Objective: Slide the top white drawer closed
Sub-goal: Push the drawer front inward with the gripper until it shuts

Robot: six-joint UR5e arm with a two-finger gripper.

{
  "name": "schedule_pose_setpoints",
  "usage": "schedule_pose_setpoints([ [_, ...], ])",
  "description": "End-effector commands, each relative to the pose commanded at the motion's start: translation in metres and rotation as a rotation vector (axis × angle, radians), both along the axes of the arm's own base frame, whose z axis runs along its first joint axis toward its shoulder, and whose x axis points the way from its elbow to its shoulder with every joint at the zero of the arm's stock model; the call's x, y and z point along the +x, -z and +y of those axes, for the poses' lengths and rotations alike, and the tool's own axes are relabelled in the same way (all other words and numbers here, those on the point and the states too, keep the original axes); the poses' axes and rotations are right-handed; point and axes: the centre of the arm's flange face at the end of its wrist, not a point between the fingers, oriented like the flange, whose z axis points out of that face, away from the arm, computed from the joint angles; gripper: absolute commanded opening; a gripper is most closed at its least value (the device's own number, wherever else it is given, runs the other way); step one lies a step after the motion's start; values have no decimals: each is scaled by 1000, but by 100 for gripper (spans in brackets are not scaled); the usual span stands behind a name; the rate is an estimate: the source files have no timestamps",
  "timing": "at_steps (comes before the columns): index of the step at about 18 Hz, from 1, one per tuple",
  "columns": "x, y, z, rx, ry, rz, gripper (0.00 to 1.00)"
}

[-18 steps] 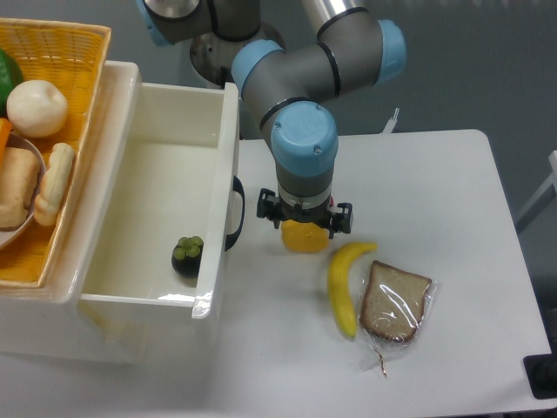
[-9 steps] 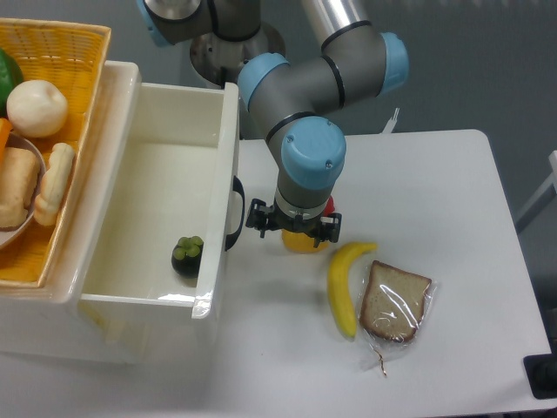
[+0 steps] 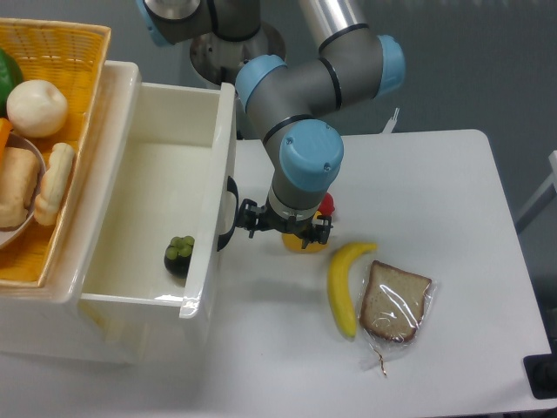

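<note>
The top white drawer [image 3: 148,165] stands pulled out at the left, a deep glossy white tray with a black curved handle [image 3: 228,213] on its right-facing front panel. A dark mangosteen [image 3: 179,255] lies inside near the front panel. My gripper [image 3: 277,226] hangs under the blue wrist, right beside the handle and pressing against the front panel. Its fingers are visible below the wrist, and they are wide open.
A yellow wicker basket [image 3: 74,52] with food sits on the cabinet at the far left. A yellow object and a red one lie just under the wrist. A banana [image 3: 345,287] and a wrapped bread slice [image 3: 395,301] lie on the white table [image 3: 435,192] to the right.
My gripper has moved left from over the yellow object to the drawer front. The drawer has slid a little to the left, and the mangosteen shifted with it.
</note>
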Motion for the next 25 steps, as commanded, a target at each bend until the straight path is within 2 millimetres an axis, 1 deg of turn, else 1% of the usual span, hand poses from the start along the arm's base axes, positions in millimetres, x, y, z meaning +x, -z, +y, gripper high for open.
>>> schedule_pose_setpoints([
  [6,19,-2,13,9,28,-3,100],
  [10,38,-3,25,8,65,-1,100],
  [13,57,-2,36,10,104,2,100],
  [16,71,-2,43,10,127,3,100],
  [21,84,-2,50,12,151,4,100],
  [25,89,0,52,11,163,1,100],
])
